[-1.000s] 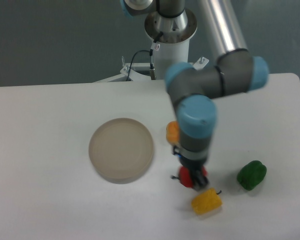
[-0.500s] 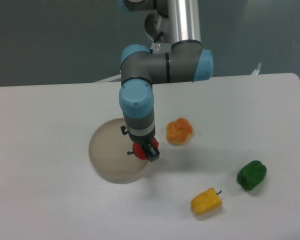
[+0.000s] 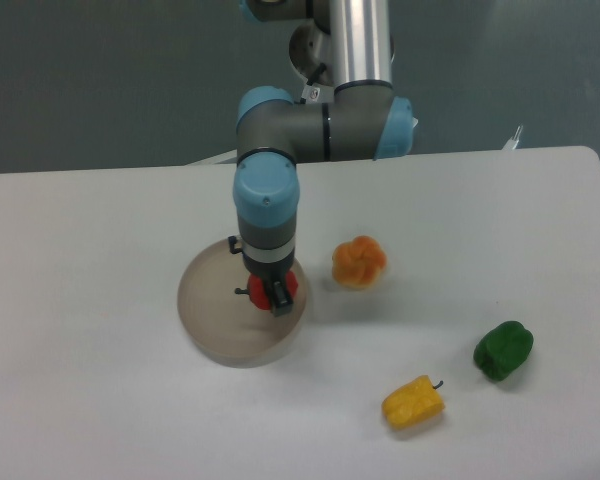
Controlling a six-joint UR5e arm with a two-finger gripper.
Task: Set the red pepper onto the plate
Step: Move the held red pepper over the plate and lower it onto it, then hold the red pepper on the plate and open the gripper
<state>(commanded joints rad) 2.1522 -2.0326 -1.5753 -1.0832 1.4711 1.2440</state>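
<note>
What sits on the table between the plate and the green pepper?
The bread roll lies between the plate and green pepper, in the fixed camera view.

The tool and its arm stand over the right part of the plate in the frame's centre-left, blocking that side; the plate's left and lower parts lie open. Just right of the arm sits the bread roll. Lower right, the yellow pepper and green pepper lie near each other. The surface at left is bare.
</note>
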